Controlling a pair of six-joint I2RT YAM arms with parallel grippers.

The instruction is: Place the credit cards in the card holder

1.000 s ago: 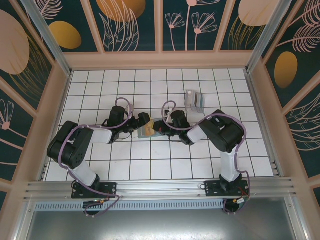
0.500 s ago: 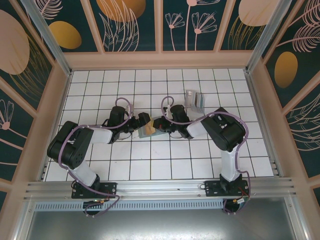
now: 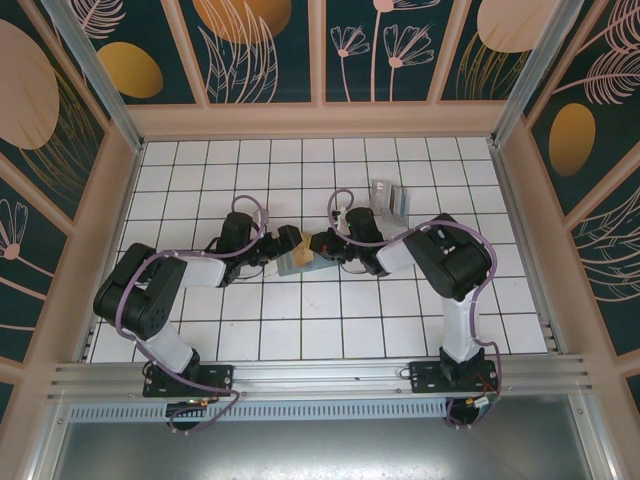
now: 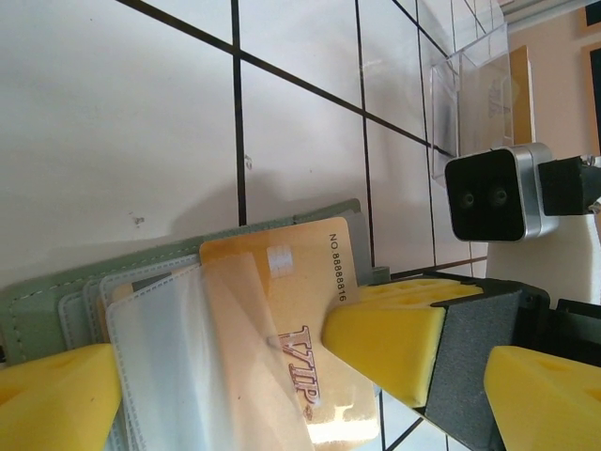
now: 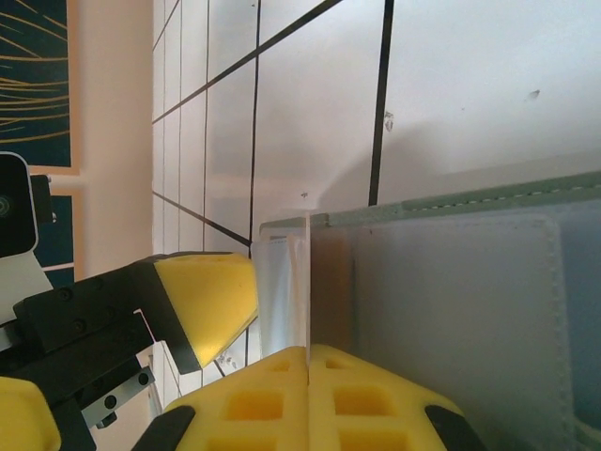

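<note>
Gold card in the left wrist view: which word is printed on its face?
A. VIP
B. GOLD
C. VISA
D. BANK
A: the gold card, lying on the green card holder, carries large "VIP" lettering, with a number line near one edge.

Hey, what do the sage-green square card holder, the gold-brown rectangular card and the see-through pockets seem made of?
The sage-green square card holder looks like matte faux leather, stitched along its edge. The gold-brown rectangular card is likely glossy plastic, with a printed number and VIP lettering. The see-through pockets look like thin, slightly hazy clear plastic film.
</note>
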